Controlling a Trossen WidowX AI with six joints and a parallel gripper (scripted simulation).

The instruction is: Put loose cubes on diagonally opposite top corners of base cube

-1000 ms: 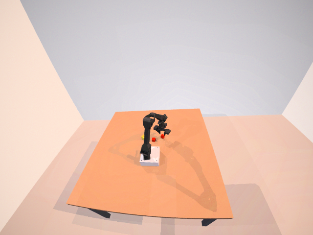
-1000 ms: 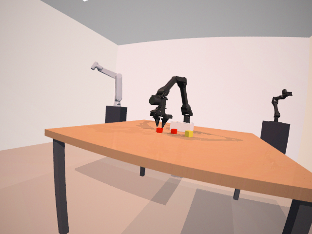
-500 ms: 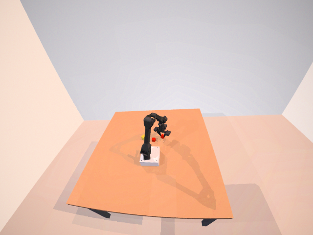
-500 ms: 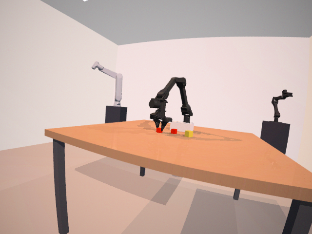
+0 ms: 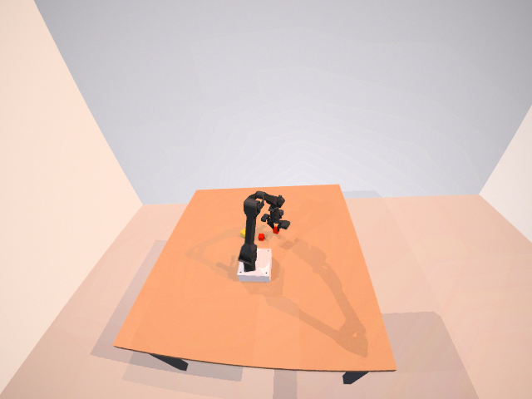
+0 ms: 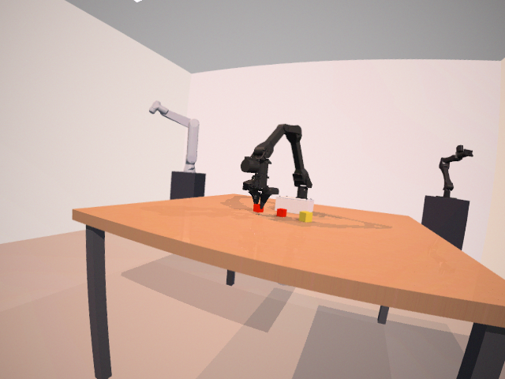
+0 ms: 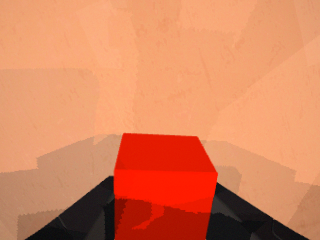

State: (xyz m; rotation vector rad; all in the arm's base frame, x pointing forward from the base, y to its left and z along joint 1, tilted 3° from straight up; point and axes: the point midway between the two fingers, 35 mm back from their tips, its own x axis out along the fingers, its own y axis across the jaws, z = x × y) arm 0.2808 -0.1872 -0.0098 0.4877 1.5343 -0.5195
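My gripper [image 5: 275,229] [image 6: 258,204] [image 7: 160,187] is shut on a red cube [image 5: 275,230] [image 6: 257,208] [image 7: 163,183], with one dark finger on each side of it. The cube sits level, down at the table top. A second red cube [image 5: 260,236] [image 6: 281,212] lies loose on the table a little nearer the arm's base. A yellow cube [image 5: 243,233] [image 6: 305,216] stands further along, partly hidden behind the arm in the top view. Neither shows in the wrist view.
The arm stands on a white base plate [image 5: 263,275] [image 6: 294,202] near the middle of the orange table [image 5: 258,335] [image 6: 326,260]. Beyond the table, a white arm [image 6: 188,134] and a small black arm [image 6: 448,166] stand on dark pedestals.
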